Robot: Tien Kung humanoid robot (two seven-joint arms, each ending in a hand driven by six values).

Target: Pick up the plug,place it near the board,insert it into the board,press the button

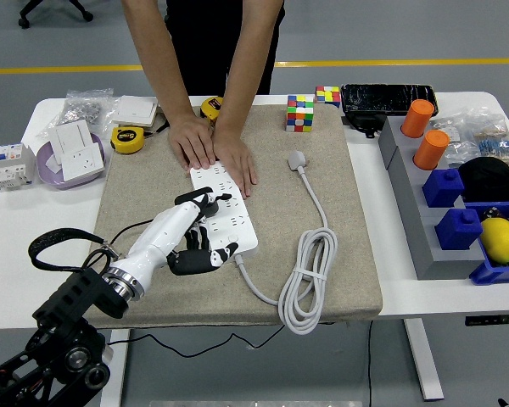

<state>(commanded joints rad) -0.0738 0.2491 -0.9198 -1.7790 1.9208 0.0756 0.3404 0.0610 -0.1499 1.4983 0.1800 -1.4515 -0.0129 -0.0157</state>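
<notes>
The white power strip lies lengthwise on the beige mat. A person at the far side presses both hands flat on its far end. My left hand rests over the strip's near half, its black fingers partly closed over the sockets and the thumb lying along the near end; it holds a black power adapter. The white plug lies loose on the mat to the right of the strip, well away from my hand. Its cord runs down to a coil and back into the strip's near end.
Two colour cubes stand at the mat's far edge, a yellow tape measure and a purple bowl holding a wall socket at the left. On the right a grey rack carries orange cylinders and blue blocks, with a lemon beside it.
</notes>
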